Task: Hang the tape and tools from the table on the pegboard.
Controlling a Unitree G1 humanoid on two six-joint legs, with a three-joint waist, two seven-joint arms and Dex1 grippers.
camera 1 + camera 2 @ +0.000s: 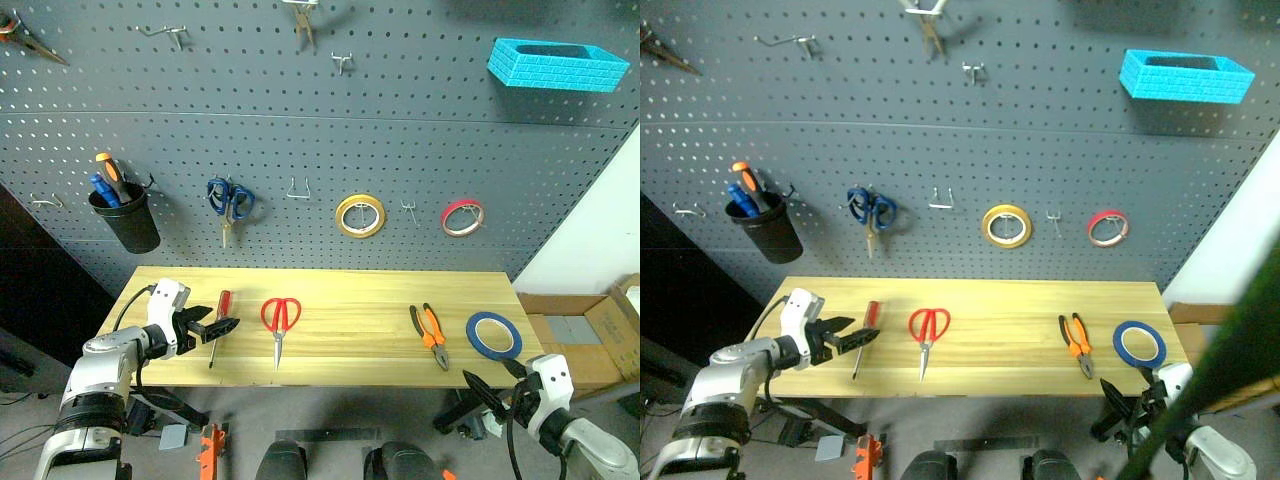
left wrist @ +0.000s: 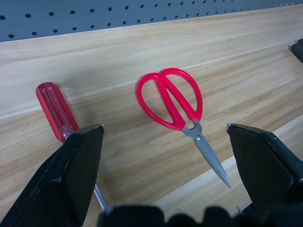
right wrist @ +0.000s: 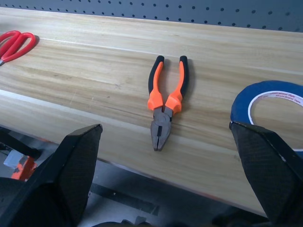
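You are lining up the first pick: with four items still lying on the worktop [image 1: 350, 330], your empty left gripper [image 1: 212, 329] is hovering wide open over the red-handled screwdriver [image 1: 219, 317], just beside the red-handled scissors [image 1: 280, 318], needing to descend and close.

Both arms are built of rounded silver-grey shells joined by black rings. The left arm [image 1: 105, 362] has a white, boxy wrist housing [image 1: 167, 303] with a black cable [image 1: 128, 312] looping from it back along the forearm. The left gripper [image 1: 220, 327] carries two black fingers [image 2: 71, 175], broad, flat and angular, tapering to blunt wedge tips with a matte finish. The right arm [image 1: 590, 440] ends in a similar white wrist block [image 1: 549, 380] with black cabling, and the right gripper [image 1: 490, 392] has the same black wedge-shaped fingers [image 3: 267, 165].
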